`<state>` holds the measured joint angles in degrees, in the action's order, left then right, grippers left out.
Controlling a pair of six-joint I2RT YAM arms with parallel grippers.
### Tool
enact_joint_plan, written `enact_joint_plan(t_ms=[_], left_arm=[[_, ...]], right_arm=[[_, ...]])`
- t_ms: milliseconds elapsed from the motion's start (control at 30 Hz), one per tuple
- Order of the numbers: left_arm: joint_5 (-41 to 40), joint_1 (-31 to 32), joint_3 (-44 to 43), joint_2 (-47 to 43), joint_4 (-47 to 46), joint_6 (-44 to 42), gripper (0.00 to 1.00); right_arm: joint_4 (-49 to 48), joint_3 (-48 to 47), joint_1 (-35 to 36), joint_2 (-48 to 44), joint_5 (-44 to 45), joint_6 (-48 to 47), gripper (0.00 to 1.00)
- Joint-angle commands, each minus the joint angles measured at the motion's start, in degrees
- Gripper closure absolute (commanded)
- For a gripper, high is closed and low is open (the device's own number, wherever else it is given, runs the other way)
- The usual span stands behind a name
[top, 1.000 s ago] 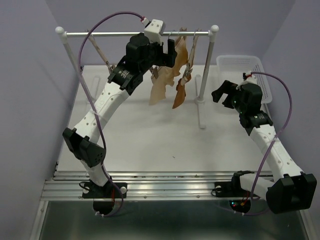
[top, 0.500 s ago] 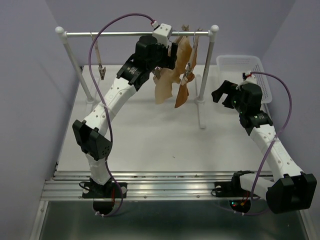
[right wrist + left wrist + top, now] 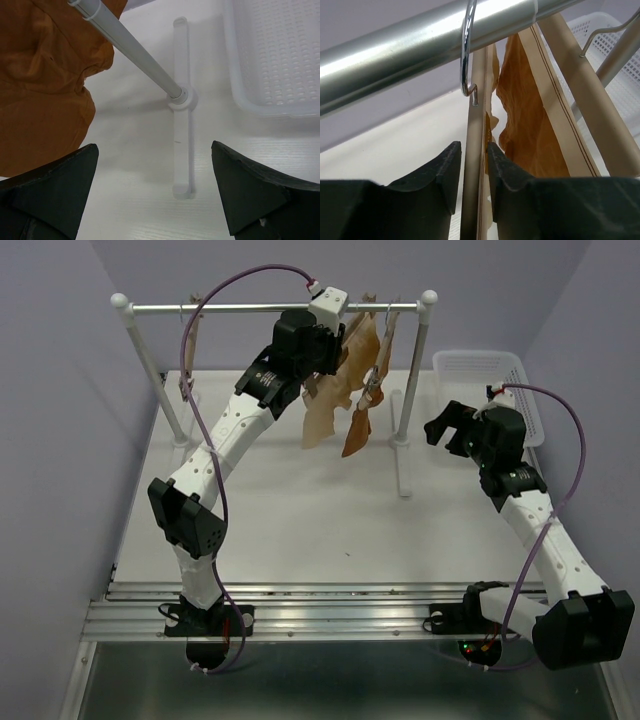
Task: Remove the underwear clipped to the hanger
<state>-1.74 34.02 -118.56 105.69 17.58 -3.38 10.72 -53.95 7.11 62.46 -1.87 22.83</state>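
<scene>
Underwear position: the underwear [image 3: 322, 412] is hanging under the rail [image 3: 240, 308] at the back of the table [image 3: 300, 520], just left of the orange-brown garment [image 3: 358, 430] and touching it.
Underwear axis: its long axis is running up and down, with the scalloped lower end pointing at the table and the top hiding behind the left arm's wrist.
Hanger: the hanger [image 3: 476, 100] is hanging by its wire hook [image 3: 465, 55] from the rail. In the left wrist view its wooden bar is showing edge-on and running straight down from the hook.
Left gripper: the left gripper [image 3: 473, 150] is reaching up to the rail and closing on the hanger's bar. Its jaws are standing only a little more than a bar's thickness apart, with a gap still showing between the left finger and the wood.
Right gripper: the right gripper [image 3: 447, 427] is hovering well apart from the clothes with its jaws spread wide and gripping nothing. It is looking down on the rack foot [image 3: 181, 105] and the white basket [image 3: 270, 55].
</scene>
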Motion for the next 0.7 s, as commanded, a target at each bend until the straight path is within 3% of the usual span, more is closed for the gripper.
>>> enact_joint_plan(t_ms=[0,200,667], left_arm=[[0.2,-0.1,-4.0,-0.6,-0.6,-2.3,0.67],[-0.5,0.0,-4.9,-1.0,0.0,-3.4,1.0],[0.8,-0.1,0.7,-6.4,-6.9,-4.4,1.0]], right_arm=[[-1.6,-2.7,-0.2,-2.0,1.1,-0.7,0.0],[-1.6,-2.8,-0.2,-3.4,1.6,-0.8,0.0],[-1.6,-2.7,-0.2,-4.7,0.6,-1.2,0.0]])
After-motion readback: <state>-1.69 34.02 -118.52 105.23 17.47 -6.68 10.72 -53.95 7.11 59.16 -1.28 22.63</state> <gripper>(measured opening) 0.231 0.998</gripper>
